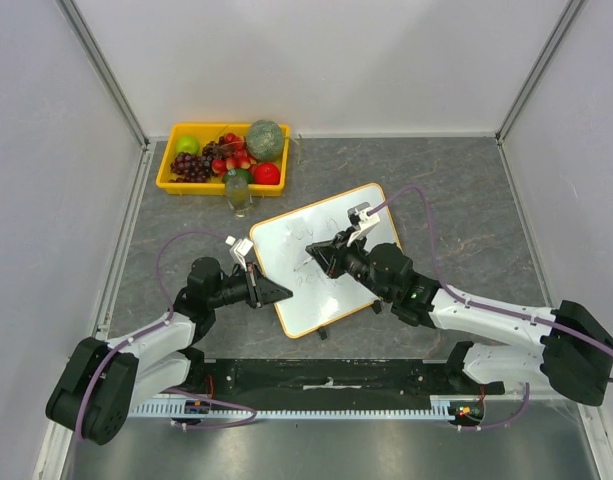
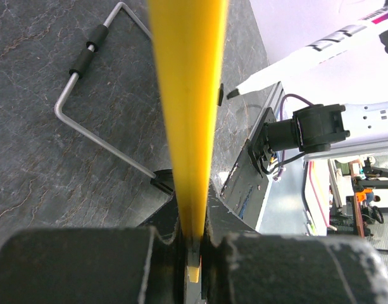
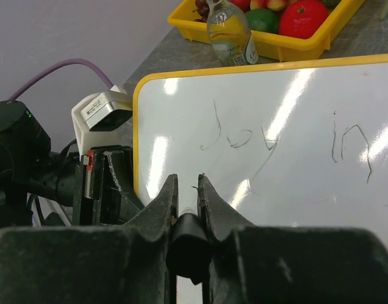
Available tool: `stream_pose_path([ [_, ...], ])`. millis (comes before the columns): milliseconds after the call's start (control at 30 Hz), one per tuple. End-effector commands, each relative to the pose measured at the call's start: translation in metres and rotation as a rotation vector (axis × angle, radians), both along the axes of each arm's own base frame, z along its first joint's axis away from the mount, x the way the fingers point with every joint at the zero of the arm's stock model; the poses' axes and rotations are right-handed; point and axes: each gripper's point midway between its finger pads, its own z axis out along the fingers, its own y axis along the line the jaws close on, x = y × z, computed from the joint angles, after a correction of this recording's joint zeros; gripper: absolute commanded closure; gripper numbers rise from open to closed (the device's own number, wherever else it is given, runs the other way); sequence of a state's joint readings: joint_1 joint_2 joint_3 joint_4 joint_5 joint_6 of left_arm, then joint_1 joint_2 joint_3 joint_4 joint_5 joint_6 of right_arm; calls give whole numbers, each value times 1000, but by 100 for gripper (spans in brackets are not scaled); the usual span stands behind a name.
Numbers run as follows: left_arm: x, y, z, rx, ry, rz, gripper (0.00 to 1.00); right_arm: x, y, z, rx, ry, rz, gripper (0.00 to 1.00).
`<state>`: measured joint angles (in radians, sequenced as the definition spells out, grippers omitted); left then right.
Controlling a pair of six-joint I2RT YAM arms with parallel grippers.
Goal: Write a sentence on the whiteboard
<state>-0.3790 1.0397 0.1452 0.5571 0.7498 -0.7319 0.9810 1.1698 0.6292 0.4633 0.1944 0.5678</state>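
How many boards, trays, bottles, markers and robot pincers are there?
whiteboard: 1
yellow tray: 1
bottle: 1
marker: 1
pincers: 2, the left pincer and the right pincer
Total: 6

A yellow rectangular plastic tray [image 1: 191, 187] sits at the far left of the grey marbled tabletop [image 1: 436, 180]. It holds a green apple [image 1: 188, 146], dark purple grapes [image 1: 191, 166], a ribbed green squash [image 1: 265, 140] and a round red fruit [image 1: 267, 173]. A small clear bottle of yellowish liquid [image 1: 238, 192] stands upright just beside the tray's near wall.
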Motion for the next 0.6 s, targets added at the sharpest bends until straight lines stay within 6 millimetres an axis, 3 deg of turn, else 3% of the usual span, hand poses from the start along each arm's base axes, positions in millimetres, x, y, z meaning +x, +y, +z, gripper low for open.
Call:
stream_pose_path([
  [0,0,18,-41,139,61,70,98,11,2,26,84,-41,-60,100],
  [267,0,18,-40,137,56,70,98,14,5,12,53,-25,-62,100],
  [567,1,18,-40,137,52,73,98,8,-2,-24,-36,23,-55,100],
])
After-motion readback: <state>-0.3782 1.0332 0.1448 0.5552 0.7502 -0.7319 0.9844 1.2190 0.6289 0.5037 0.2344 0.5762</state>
